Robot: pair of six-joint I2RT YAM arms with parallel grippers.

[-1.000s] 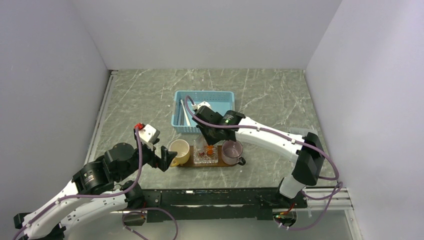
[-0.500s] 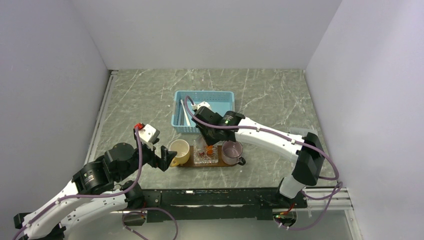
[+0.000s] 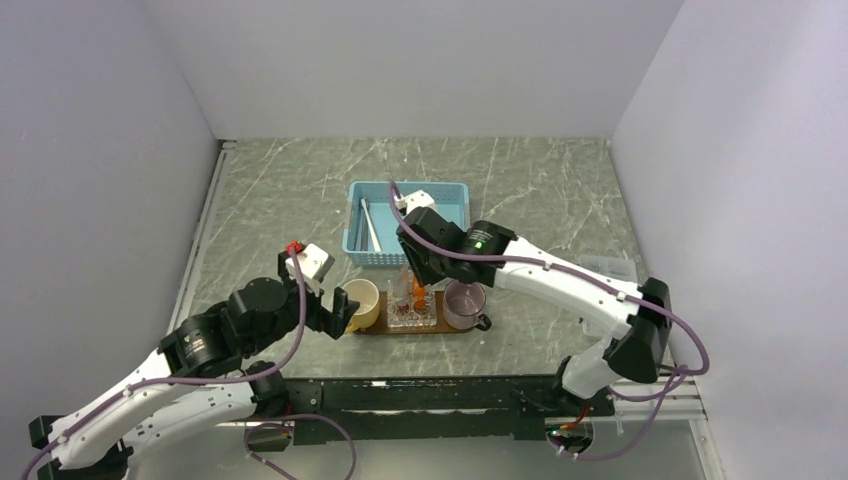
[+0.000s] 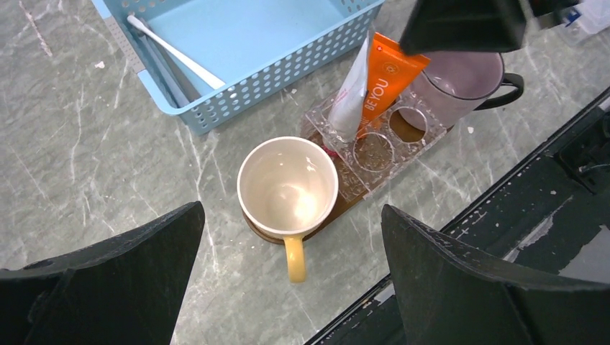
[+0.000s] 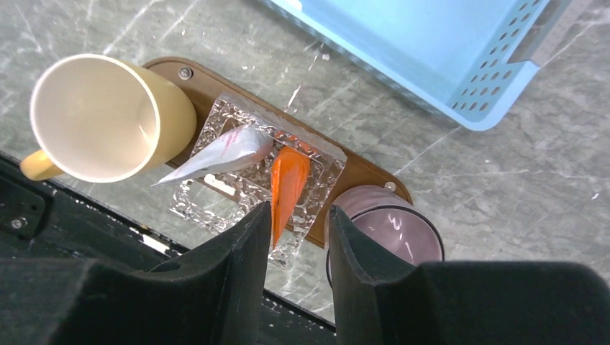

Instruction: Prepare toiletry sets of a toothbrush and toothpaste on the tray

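At frame centre the right claw (image 5: 299, 208), partly open, straddles the toothpaste (image 5: 286, 185) without gripping it as it stands in the clear holder (image 5: 216, 203) on the tray (image 5: 361, 174); the left claw (image 4: 291, 210) gapes wide, empty.

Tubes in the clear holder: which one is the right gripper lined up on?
The orange toothpaste tube, in line with the finger gap of the open right gripper. The white tube sits beside it on the yellow mug's side, outside that gap.
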